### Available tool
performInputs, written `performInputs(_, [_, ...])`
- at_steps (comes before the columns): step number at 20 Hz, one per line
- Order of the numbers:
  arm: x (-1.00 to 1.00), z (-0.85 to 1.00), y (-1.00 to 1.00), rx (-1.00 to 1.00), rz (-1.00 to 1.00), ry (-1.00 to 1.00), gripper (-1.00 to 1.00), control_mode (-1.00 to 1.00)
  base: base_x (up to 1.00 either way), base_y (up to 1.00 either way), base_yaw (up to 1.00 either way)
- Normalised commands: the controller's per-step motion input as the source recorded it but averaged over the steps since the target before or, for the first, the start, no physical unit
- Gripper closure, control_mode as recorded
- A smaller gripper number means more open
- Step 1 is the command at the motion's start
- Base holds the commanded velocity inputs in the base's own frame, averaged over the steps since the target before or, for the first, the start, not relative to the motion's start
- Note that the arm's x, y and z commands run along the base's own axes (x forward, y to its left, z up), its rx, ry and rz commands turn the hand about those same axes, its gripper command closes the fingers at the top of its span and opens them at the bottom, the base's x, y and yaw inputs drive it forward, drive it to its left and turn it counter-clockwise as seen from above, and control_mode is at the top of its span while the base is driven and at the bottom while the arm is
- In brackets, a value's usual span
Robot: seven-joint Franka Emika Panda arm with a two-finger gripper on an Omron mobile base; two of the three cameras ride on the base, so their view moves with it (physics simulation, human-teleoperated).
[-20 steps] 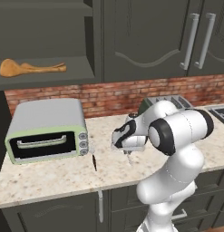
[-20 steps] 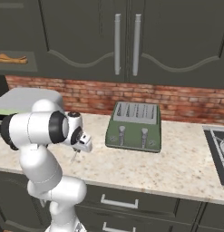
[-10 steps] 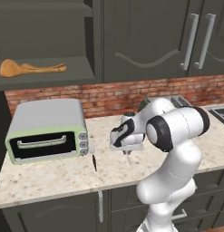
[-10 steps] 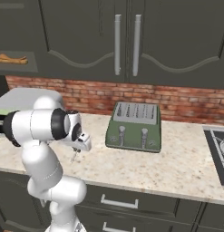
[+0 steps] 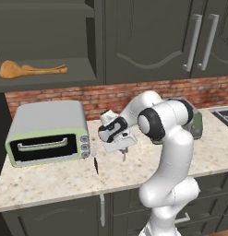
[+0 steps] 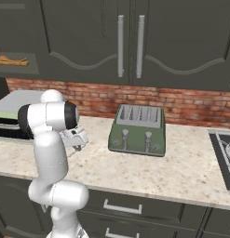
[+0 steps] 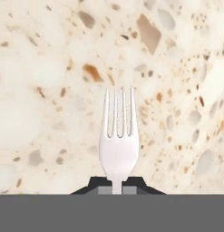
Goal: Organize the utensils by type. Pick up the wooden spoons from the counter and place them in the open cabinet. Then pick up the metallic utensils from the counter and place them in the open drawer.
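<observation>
My gripper (image 5: 123,153) is shut on the handle of the small silver fork (image 5: 124,157), which it holds a little above the beige speckled counter (image 5: 51,179). In the hand view the fork (image 7: 119,136) sticks straight out from the gripper (image 7: 116,185), tines away, over bare stone. The small knife (image 5: 95,165) lies on the counter to the left, just in front of the toaster oven. Both wooden spoons (image 5: 32,69) rest on the shelf of the open cabinet (image 5: 46,78), at the upper left. Drawer fronts are in view below the counter.
A pale green toaster oven (image 5: 46,131) stands on the counter left of the hand, and a green toaster (image 6: 137,129) to its right. A brick backsplash (image 6: 181,102) runs behind them, with closed bar-handled cabinets (image 6: 130,44) above. A stove edge (image 6: 223,153) is at far right.
The hand with the fork has drifted slightly to the left over the counter. Knife, spoons and appliances have stayed in place.
</observation>
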Motion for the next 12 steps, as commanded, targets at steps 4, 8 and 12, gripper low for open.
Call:
performInputs(4, [-0.58, -0.23, -0.31, 0.02, 0.0, -0.33, 1.0, -1.0, 0.0, 0.0, 0.0])
performInputs(8, [-0.46, 0.37, -0.49, 0.19, 0.0, -0.17, 1.0, -1.0, 0.0, 0.0, 0.0])
performInputs(12, [-0.47, 0.61, -0.61, 0.21, 0.0, -0.18, 1.0, -1.0, 0.0, 0.0, 0.0])
